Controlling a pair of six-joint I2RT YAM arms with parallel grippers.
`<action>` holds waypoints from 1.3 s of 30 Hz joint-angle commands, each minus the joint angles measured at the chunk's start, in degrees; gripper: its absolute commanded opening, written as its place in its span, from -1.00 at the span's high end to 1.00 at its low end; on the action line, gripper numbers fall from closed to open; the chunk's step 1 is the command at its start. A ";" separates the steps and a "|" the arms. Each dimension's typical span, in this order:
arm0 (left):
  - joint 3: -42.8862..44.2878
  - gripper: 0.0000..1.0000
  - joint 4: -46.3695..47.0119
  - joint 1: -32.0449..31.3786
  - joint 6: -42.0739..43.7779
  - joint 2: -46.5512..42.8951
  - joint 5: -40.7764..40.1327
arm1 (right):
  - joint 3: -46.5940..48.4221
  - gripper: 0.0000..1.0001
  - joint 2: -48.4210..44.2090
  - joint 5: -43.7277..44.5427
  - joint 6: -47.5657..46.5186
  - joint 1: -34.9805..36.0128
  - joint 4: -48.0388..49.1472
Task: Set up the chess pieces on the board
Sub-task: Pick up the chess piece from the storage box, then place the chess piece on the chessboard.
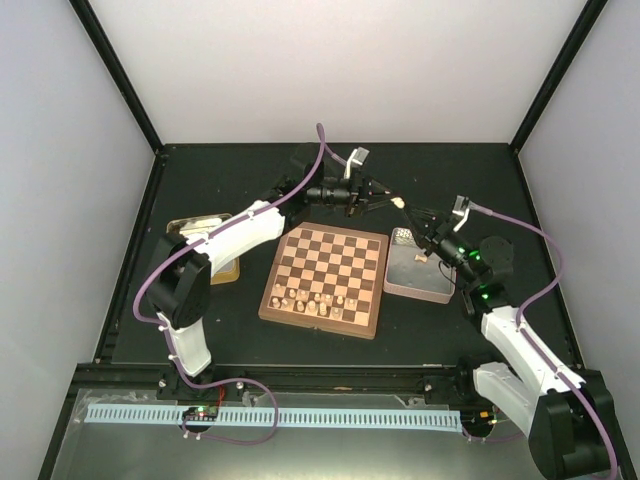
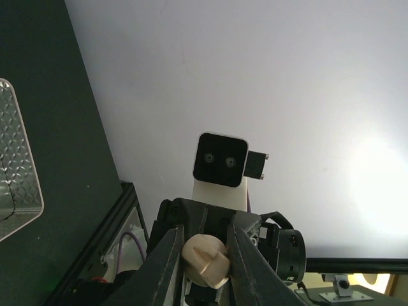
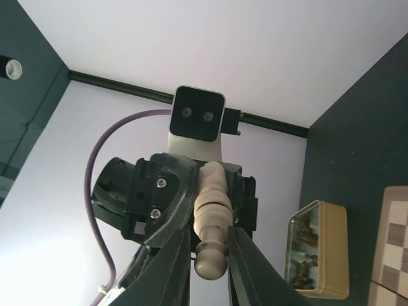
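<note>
White walls (image 1: 330,70) enclose a black counter (image 1: 420,330) that carries two arms, one board and two tins.

At far left, a gold-rimmed tin (image 1: 190,224) lies open. In the right wrist view, this tin (image 3: 338,255) holds dark brown chessmen (image 3: 305,234), too jumbled to count. It lies partly under the left arm (image 1: 240,230). That arm reaches past the board's far left corner.

The board (image 1: 340,255) sits mid-counter, turned slightly askew. Pale chessmen (image 1: 310,302) stand only on its two nearest rows. They are roughly a dozen, too small to count surely. Its other six rows are bare.

Just beyond the board's far right corner, one pale chess piece (image 1: 398,202) is up in the air between the two arms. The left fingers (image 2: 167,268) are pressed on it, one on each side, with its flat round end (image 2: 205,258) facing the left wrist camera. In the right wrist view it shows lengthwise (image 3: 211,210). The right fingers (image 3: 171,274) lie against both sides of its knobbed end, and no gap shows.

A second, pale tin (image 1: 425,280) lies right of the board, near it. Small pale objects lie near its middle, too small to identify. The right arm (image 1: 520,345) rises from the near right corner.
</note>
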 commanded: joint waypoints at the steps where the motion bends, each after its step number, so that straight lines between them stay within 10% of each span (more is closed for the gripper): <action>1: 0.05 0.97 -0.25 0.34 1.05 -1.07 1.05 | 1.76 0.69 -0.16 0.23 -1.65 -0.35 -1.30; 11: 0.22 0.97 -9.36 1.30 10.04 -3.25 -4.26 | 7.47 0.92 0.05 -2.46 -14.00 -0.30 -20.91; 23: -9.84 0.97 -37.12 2.28 43.09 -19.45 -40.32 | 23.08 0.98 15.47 7.35 -52.69 8.51 -70.97; 39: -25.96 0.97 -34.47 2.23 53.88 -39.43 -47.17 | 34.81 0.98 35.91 26.95 -56.36 31.11 -90.24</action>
